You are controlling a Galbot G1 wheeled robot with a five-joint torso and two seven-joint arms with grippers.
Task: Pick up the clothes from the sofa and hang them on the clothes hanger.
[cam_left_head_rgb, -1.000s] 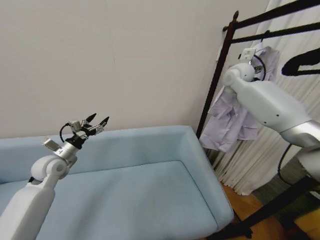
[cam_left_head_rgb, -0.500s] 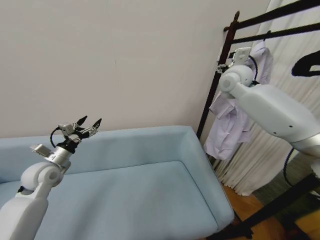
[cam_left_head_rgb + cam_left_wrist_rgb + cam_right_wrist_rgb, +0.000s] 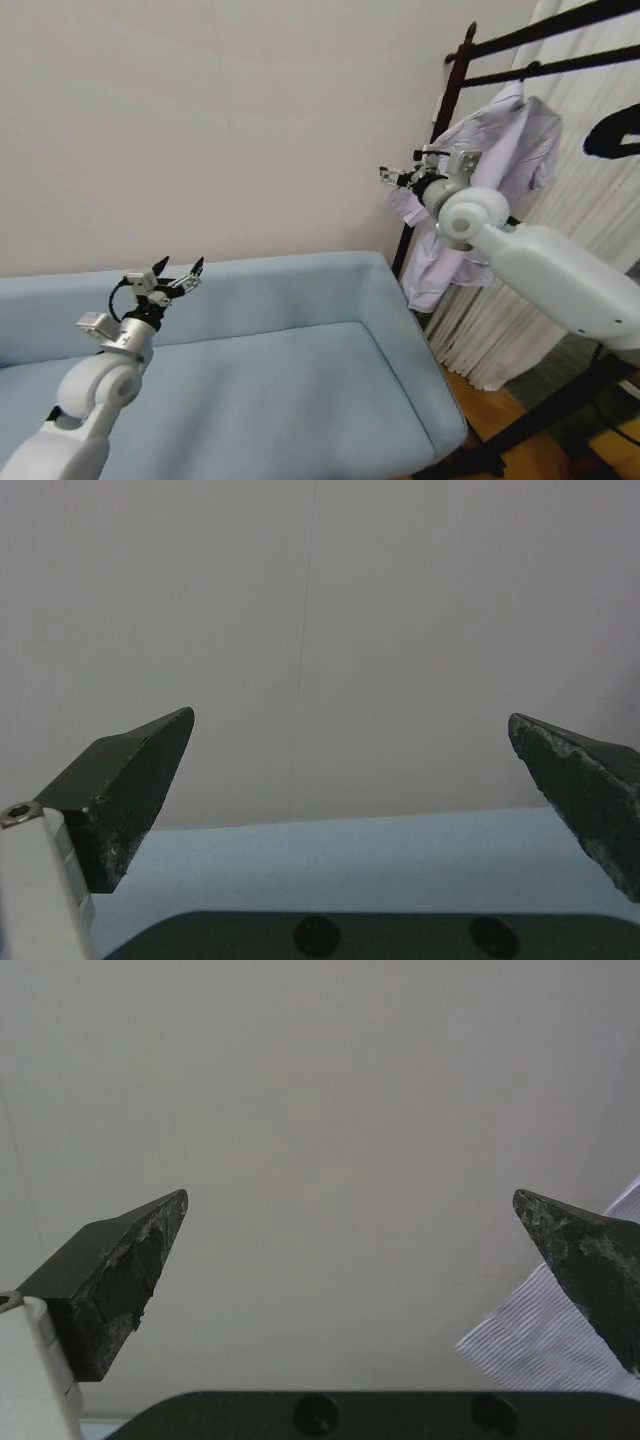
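Shirt [image 3: 510, 150] hung on clothes rack [image 3: 450, 100], both grippers empty.
Pale lilac shirt hangs from the rack's lower dark top rail, right of the light-blue sofa [image 3: 280, 390] and in front of a white curtain [image 3: 590, 230], its lower part draping down beside the rack's post. Right gripper [image 3: 386, 176] is held up just beside the shirt's sleeve on the wall [image 3: 250, 120] side, fingers spread wide with nothing between; a corner of striped shirt fabric shows past one fingertip in the right wrist view. Left gripper [image 3: 181, 264] hovers over the sofa backrest near the wall, fingers likewise spread apart, holding nothing.
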